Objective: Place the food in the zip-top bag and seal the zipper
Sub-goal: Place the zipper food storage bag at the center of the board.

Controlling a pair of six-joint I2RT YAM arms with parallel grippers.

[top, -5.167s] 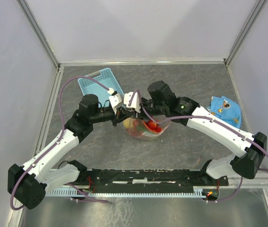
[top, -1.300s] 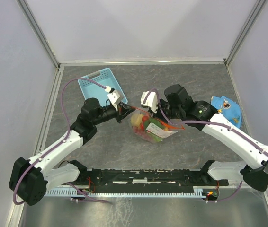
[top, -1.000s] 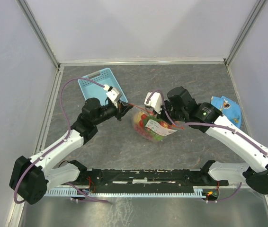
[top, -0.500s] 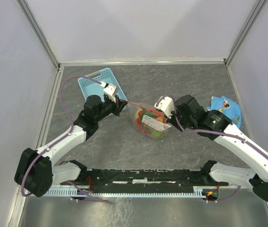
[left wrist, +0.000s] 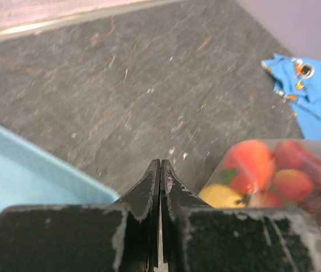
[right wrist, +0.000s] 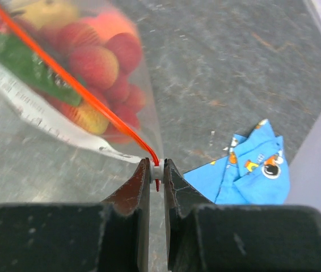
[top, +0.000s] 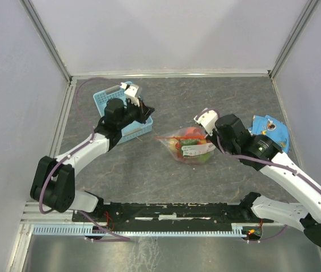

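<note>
right gripper (right wrist: pixel 156 167): pinching the zipper (right wrist: pixel 64 73) end of the zip-top bag (top: pixel 190 146), middle of the table (top: pixel 166 96)
left gripper (left wrist: pixel 160 165): closed on nothing, over the basket (top: pixel 105 102), far-left corner
blue cloth (top: pixel 271 131): by right edge

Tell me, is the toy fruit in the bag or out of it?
In. The red, orange and yellow fruit shows through the clear bag, packed together behind its red strip.

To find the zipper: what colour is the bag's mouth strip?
The strip is red-orange, clearest in the right wrist view.
</note>
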